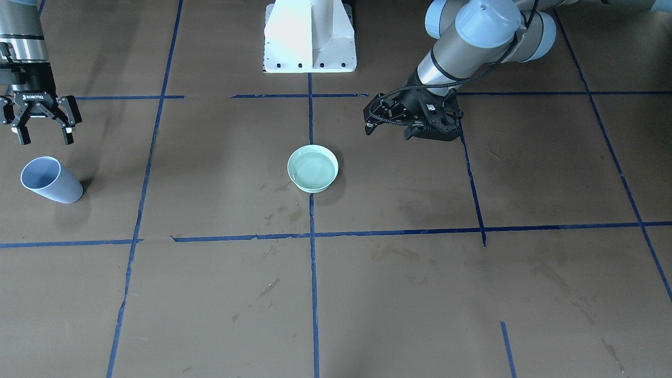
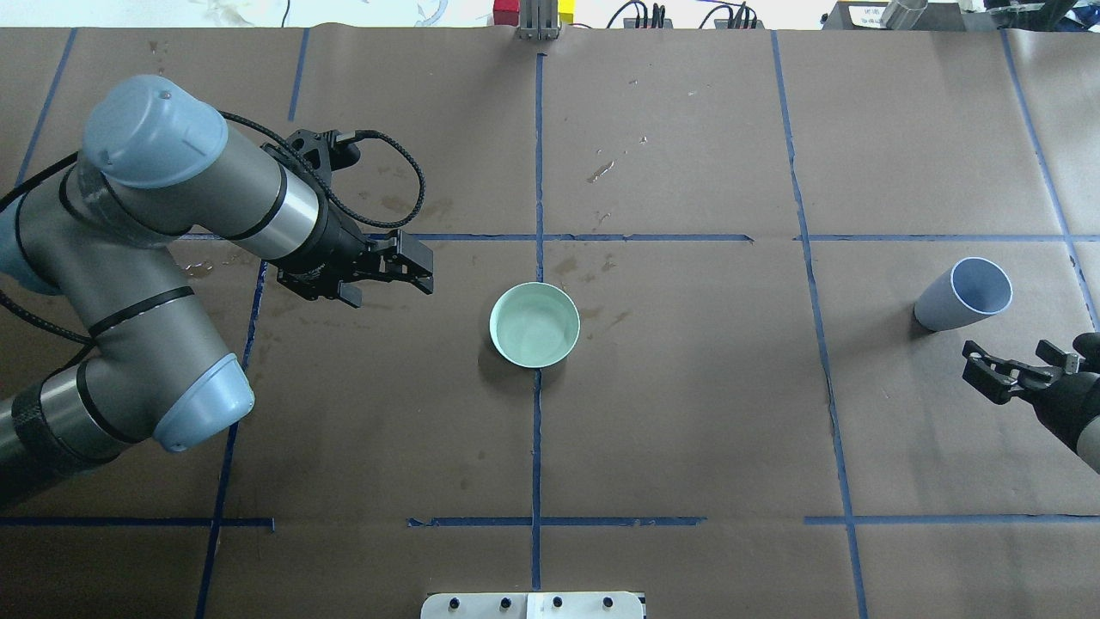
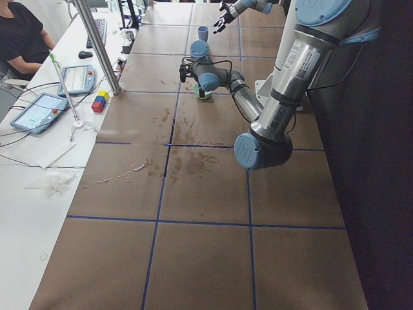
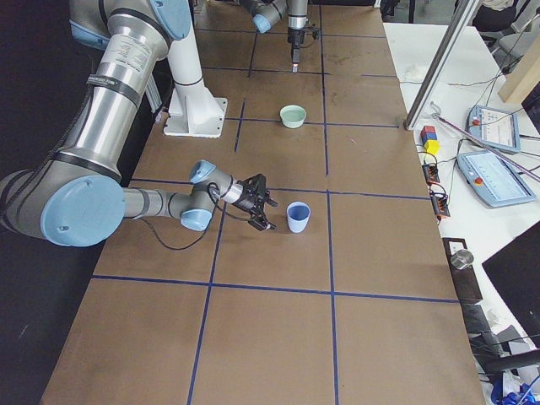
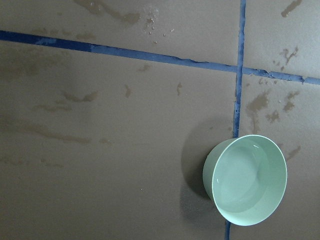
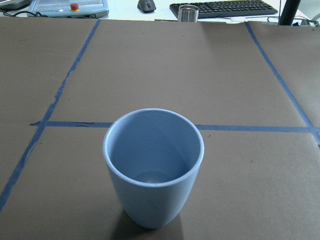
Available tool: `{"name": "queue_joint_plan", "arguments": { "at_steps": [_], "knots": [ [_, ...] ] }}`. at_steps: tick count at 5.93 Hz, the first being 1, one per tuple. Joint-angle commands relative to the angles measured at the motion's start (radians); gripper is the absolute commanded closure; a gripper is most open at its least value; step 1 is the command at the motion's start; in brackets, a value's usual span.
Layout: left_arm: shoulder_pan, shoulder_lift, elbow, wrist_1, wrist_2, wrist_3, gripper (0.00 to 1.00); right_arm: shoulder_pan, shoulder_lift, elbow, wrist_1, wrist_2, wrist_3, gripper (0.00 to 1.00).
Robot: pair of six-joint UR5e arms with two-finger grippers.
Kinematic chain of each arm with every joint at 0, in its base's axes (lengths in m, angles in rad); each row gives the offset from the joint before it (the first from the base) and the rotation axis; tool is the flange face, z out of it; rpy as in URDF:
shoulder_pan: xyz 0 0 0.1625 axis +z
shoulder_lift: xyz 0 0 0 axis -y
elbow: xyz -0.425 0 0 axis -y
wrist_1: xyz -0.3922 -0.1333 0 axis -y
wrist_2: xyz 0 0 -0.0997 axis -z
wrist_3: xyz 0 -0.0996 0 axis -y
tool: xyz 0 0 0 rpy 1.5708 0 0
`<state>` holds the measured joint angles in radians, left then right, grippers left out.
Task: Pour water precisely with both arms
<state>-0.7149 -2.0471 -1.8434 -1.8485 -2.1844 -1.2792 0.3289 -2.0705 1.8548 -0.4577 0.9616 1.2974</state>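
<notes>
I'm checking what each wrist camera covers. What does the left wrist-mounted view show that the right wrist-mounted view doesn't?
Only the left wrist-mounted view shows the mint-green bowl holding water, with damp stains nearby. Only the right wrist-mounted view shows the upright blue cup and a keyboard beyond the table's far edge. Both show the brown table crossed by blue tape lines.

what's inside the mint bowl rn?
Clear water in the mint-green bowl, its bottom showing through; nothing else floats or sits in it. How deep the water is cannot be told.
</notes>
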Motion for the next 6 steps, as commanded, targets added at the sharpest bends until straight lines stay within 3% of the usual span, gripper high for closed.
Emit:
{"name": "queue_joint_plan", "arguments": {
  "at_steps": [1,2,6],
  "knots": [
    [-0.005,-0.001,-0.004,0.0,0.0,0.0,0.0,-0.042,0.007,-0.034,-0.002,-0.134,-0.004,0.01],
    [-0.008,-0.001,-0.005,0.0,0.0,0.0,0.0,-0.06,0.041,-0.057,0.001,-0.192,-0.012,0.01],
    [-0.018,0.024,-0.039,0.006,-0.001,0.0,0.0,-0.079,0.113,-0.141,0.004,-0.254,-0.013,0.01]
  ]
}}
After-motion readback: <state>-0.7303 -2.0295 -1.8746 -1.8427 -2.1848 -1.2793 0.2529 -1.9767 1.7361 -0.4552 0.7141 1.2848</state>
